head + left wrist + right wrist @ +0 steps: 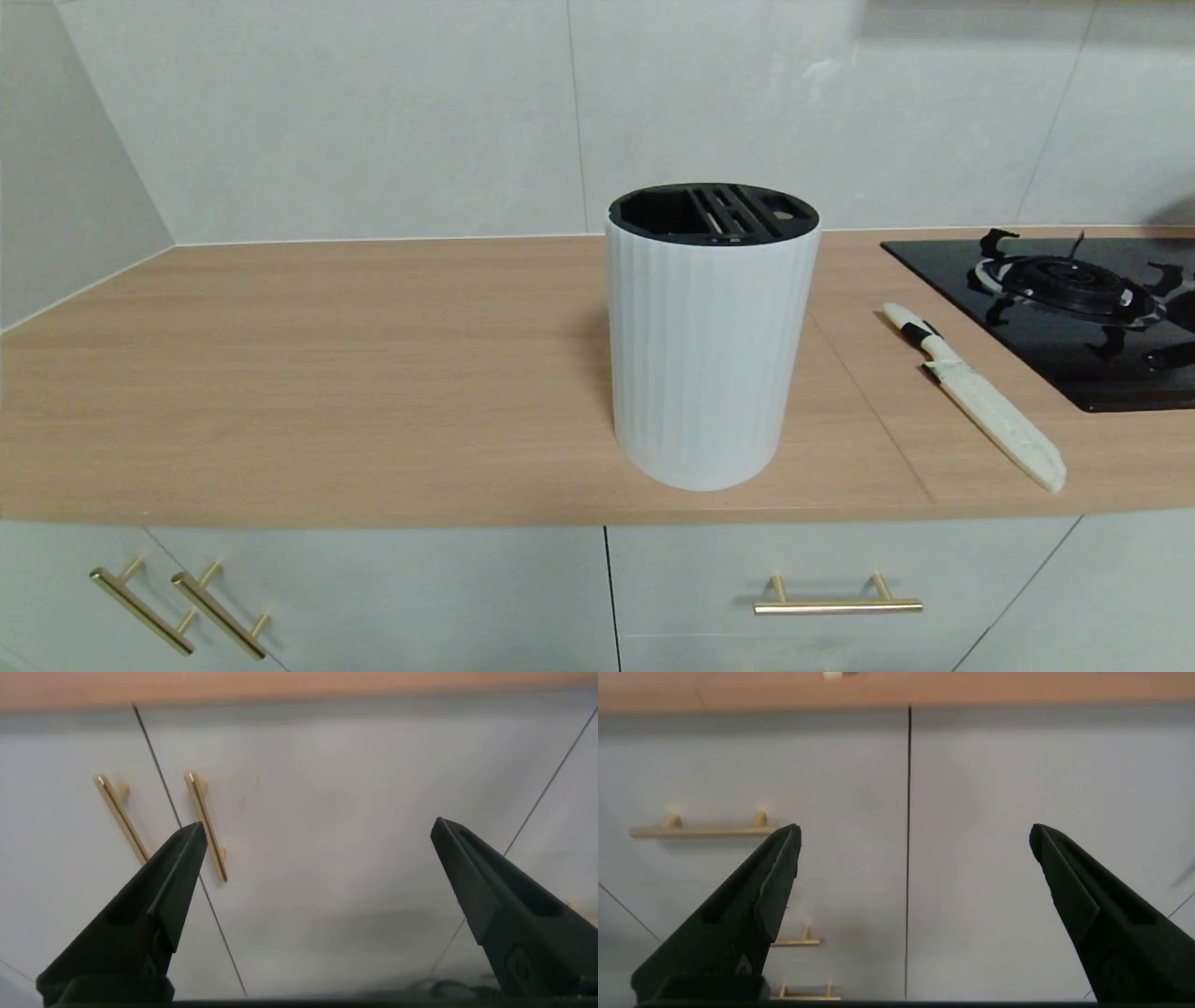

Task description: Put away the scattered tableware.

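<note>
White and ribbed, a round holder point(705, 364) with a black slotted top stands upright near the middle of the wooden counter point(327, 373). To its right, apart from it, a knife point(976, 397) lies flat on the counter between the holder and the black stove point(1074, 308). Its handle points toward the back wall and its pale speckled blade toward the front edge. The left gripper point(318, 824) hangs before the grey cabinet doors point(355, 859) below the counter, facing two gold handles point(206, 826), jaws spread wide and holding nothing. The right gripper point(914, 829) also faces the doors, jaws likewise released and bare.
</note>
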### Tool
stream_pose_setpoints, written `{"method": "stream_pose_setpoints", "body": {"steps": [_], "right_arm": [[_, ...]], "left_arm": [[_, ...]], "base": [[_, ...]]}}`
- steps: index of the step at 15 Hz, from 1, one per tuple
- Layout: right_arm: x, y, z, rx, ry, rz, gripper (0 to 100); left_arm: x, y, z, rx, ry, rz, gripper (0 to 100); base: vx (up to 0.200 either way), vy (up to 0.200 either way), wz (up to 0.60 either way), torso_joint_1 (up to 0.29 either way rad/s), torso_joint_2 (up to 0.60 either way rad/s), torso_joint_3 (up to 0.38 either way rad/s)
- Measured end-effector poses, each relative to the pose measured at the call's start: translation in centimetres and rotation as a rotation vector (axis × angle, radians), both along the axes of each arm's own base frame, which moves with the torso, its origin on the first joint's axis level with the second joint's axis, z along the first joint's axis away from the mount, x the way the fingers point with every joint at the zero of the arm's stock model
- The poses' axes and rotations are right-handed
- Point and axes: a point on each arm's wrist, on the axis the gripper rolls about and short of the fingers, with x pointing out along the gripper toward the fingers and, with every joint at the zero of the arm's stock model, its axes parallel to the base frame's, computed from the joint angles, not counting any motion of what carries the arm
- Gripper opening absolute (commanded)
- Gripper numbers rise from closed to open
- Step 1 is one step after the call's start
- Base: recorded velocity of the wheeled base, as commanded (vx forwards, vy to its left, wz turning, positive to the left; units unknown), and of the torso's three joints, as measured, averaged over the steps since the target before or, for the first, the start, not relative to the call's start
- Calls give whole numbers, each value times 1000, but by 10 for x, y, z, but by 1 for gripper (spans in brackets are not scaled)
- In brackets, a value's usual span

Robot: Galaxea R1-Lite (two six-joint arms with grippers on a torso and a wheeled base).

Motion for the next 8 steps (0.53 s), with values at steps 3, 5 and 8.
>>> {"method": "stream_pose_setpoints", "body": {"steps": [3, 5, 8], "right_arm": [[0, 0, 0, 0, 0, 0, 100], [0, 0, 0, 0, 0, 0, 100], [0, 0, 0, 0, 0, -1, 100]], "left_arm": [[0, 0, 0, 0, 0, 0, 100], [0, 0, 0, 0, 0, 0, 100], [0, 0, 0, 0, 0, 0, 100]], "base": [[0, 0, 0, 225, -478, -271], [0, 0, 0, 229, -493, -271], [0, 0, 0, 243, -509, -277]]}}
